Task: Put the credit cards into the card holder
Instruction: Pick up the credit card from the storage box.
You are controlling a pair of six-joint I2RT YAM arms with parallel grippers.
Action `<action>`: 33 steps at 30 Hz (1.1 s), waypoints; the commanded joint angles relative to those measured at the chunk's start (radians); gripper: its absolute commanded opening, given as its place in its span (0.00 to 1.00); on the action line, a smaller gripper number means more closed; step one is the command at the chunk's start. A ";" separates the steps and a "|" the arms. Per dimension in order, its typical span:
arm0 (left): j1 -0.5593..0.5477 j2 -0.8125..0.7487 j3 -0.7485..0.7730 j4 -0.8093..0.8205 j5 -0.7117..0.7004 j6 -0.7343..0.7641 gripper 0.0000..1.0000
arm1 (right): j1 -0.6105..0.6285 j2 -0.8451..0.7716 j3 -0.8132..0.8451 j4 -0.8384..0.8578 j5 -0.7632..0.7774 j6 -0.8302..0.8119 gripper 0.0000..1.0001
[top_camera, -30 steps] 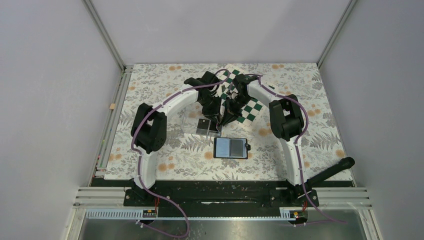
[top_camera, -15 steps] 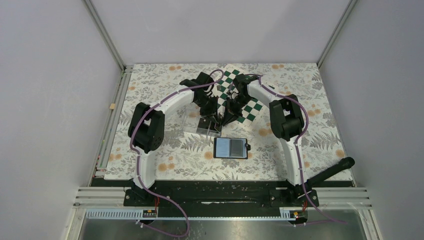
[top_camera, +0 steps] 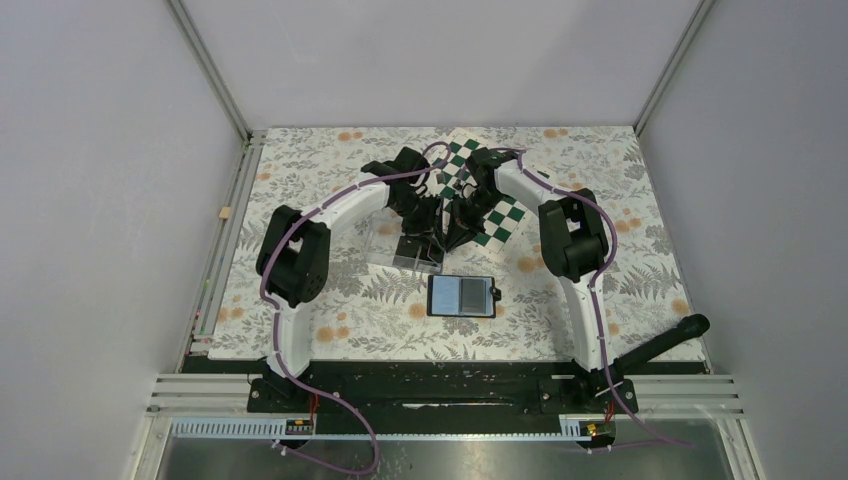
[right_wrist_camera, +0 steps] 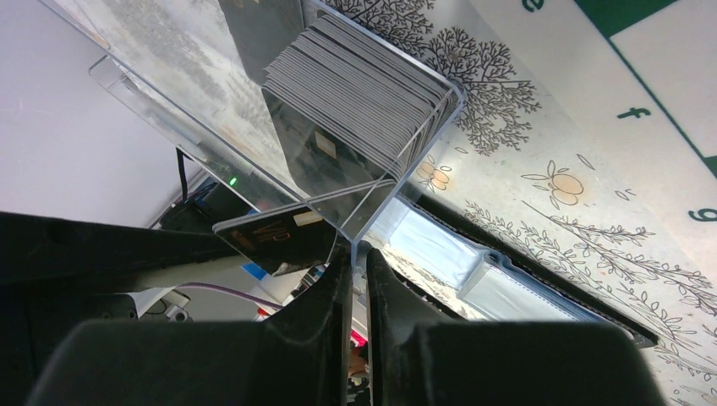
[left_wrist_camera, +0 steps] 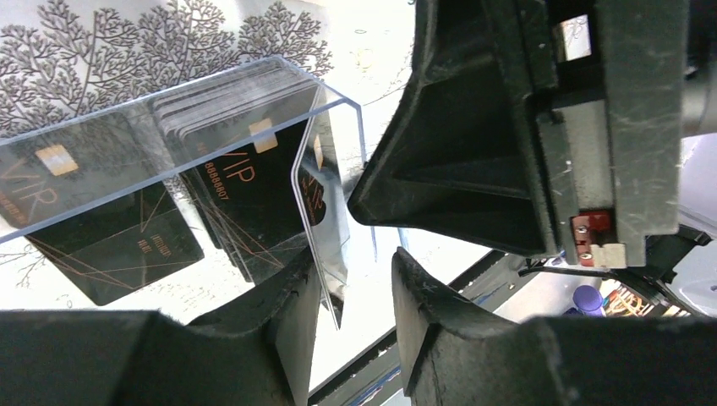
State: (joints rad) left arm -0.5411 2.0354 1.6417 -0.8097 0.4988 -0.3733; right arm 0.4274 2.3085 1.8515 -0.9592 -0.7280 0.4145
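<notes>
Just beyond the right hand (right_wrist_camera: 357, 254), clamped on the clear box (right_wrist_camera: 385, 190) wall, stand the credit cards (right_wrist_camera: 355, 93); left hand (left_wrist_camera: 355, 258) open.

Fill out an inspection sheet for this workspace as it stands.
Surface: floral-print cloth, lying flat.
Job's things: credit cards stacked inside the clear plastic box; card holder lies open on the cloth, nearer the arm bases than the box.
Clutter: checkered board behind the arms; black handle-like object at the near right corner.
Pincers: left pincer open, straddling a box wall; right pincer shut on a box wall edge.
Cables: purple cable routed along each arm.
Surroundings: grey walls with metal frame rails.
</notes>
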 commanded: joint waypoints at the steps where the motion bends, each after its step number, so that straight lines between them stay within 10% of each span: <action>1: -0.006 -0.045 0.001 0.051 0.067 0.010 0.35 | 0.010 -0.012 -0.017 -0.003 0.011 -0.031 0.08; 8: -0.033 -0.029 0.052 0.015 0.049 0.045 0.15 | 0.011 -0.010 -0.017 -0.001 0.009 -0.034 0.08; 18: -0.046 -0.001 0.065 -0.070 -0.124 0.059 0.28 | 0.010 -0.011 -0.018 -0.001 0.005 -0.036 0.08; 27: -0.037 0.014 0.057 -0.063 -0.097 0.048 0.00 | 0.011 -0.020 -0.018 -0.002 0.008 -0.039 0.08; 33: -0.017 -0.032 0.029 -0.031 -0.086 0.030 0.00 | 0.010 -0.044 -0.024 0.008 0.015 -0.054 0.08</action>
State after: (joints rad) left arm -0.5716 2.0441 1.6802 -0.8879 0.4149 -0.3378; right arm 0.4274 2.3070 1.8503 -0.9577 -0.7292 0.4034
